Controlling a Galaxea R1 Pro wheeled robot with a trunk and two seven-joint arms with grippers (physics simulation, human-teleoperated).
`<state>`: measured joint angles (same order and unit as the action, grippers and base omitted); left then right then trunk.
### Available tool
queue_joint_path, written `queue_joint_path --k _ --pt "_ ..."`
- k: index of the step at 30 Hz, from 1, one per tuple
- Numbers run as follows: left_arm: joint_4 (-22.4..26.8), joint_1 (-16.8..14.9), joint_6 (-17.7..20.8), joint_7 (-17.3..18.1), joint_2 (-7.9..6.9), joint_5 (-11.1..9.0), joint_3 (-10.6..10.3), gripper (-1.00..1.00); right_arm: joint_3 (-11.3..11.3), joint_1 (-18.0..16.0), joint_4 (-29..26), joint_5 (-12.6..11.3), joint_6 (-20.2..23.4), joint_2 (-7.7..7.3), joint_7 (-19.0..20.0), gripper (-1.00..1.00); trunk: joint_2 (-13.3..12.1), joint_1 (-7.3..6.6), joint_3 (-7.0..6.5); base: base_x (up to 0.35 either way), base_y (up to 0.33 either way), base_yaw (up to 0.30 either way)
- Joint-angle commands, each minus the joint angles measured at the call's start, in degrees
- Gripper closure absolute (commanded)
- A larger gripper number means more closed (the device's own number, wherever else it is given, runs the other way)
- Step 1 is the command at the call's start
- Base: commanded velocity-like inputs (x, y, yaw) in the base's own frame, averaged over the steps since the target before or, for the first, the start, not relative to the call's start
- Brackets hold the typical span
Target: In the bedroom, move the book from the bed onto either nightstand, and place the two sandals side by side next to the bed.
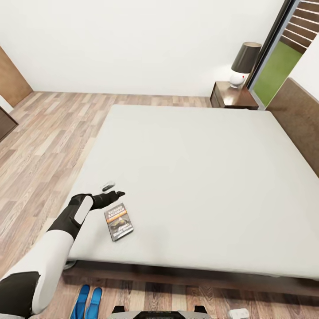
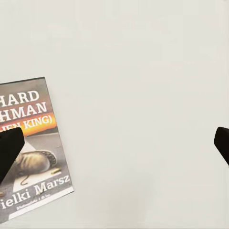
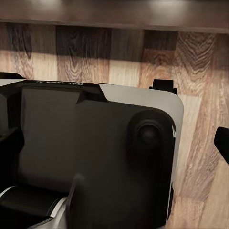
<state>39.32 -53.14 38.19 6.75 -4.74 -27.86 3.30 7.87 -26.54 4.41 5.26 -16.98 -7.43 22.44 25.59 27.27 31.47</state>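
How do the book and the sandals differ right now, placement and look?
The book lies flat on the bed near its foot edge, beside the open left gripper; the sandals sit on the wood floor below that edge. The book is black and orange with white lettering; the sandals are plain bright blue. The book is fully in view, the sandals cut off by the frame. Neither is held.
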Motion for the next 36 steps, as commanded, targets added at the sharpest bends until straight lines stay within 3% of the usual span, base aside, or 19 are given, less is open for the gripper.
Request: queue_joint_path --k 1,27,36 --pt "0.0 -0.4 0.4 0.2 0.01 0.1 0.2 -1.0 0.5 -0.1 0.3 0.5 -0.4 -0.04 0.1 -1.0 0.1 0.02 0.16 0.0 0.0 0.0" --pt "0.0 -1.1 0.4 0.1 0.08 0.2 0.2 -1.0 0.5 -0.1 0.3 0.5 -0.4 -0.04 0.1 -1.0 0.1 0.02 2.43 0.0 0.0 0.0" --pt "0.0 -1.1 0.3 0.0 0.08 0.2 0.2 -1.0 0.5 -0.1 0.3 0.5 -0.4 -0.04 0.1 -1.0 0.1 0.02 2.64 0.0 0.0 0.0"
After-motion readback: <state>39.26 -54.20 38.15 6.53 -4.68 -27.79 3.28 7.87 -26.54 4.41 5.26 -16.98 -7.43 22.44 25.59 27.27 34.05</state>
